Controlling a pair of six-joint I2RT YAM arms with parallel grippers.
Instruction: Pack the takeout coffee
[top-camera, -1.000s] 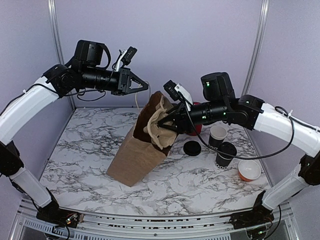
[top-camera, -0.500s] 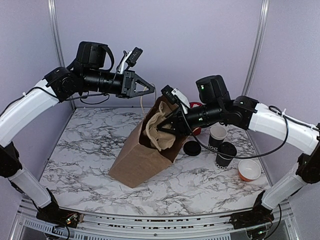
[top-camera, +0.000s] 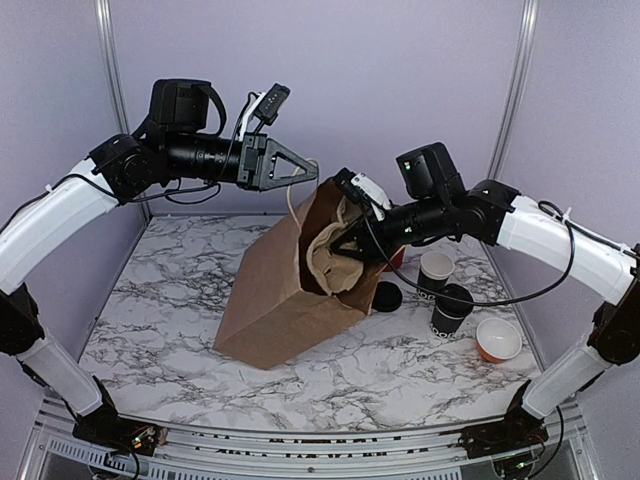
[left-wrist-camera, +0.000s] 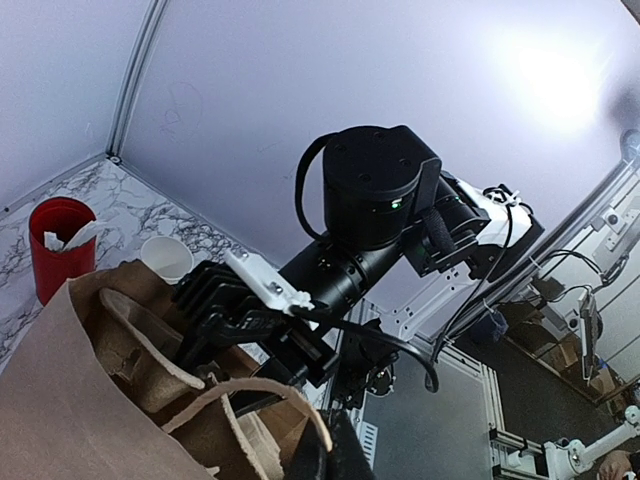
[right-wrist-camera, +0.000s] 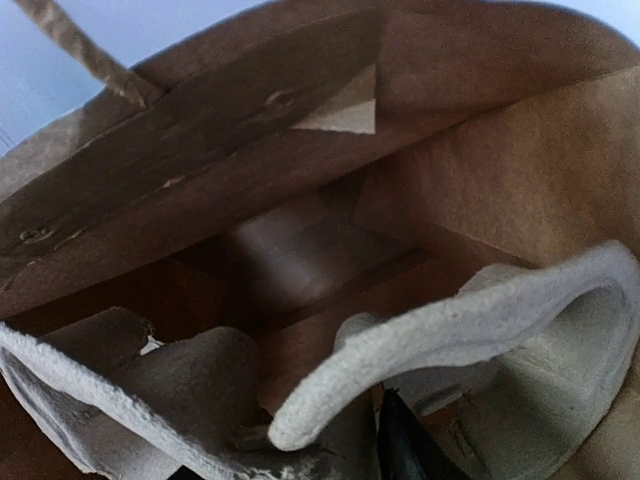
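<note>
left gripper (top-camera: 306, 177) is pinched tight on the bag (top-camera: 270, 310) handle (top-camera: 291, 205), right gripper (top-camera: 348, 243) is part open at the pulp tray (top-camera: 322, 262) inside the bag's mouth, coffee cup (top-camera: 450, 311) stands near the bag's right side

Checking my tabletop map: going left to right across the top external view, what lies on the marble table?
Brown paper bag → loose round black plastic lid → small black paper cup with white lettering → orange bowl with white inside.

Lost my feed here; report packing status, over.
Left fingers shut on bag handle. Right fingers part open at pulp carrier in paper bag. Takeout coffee on table, unpacked.
</note>
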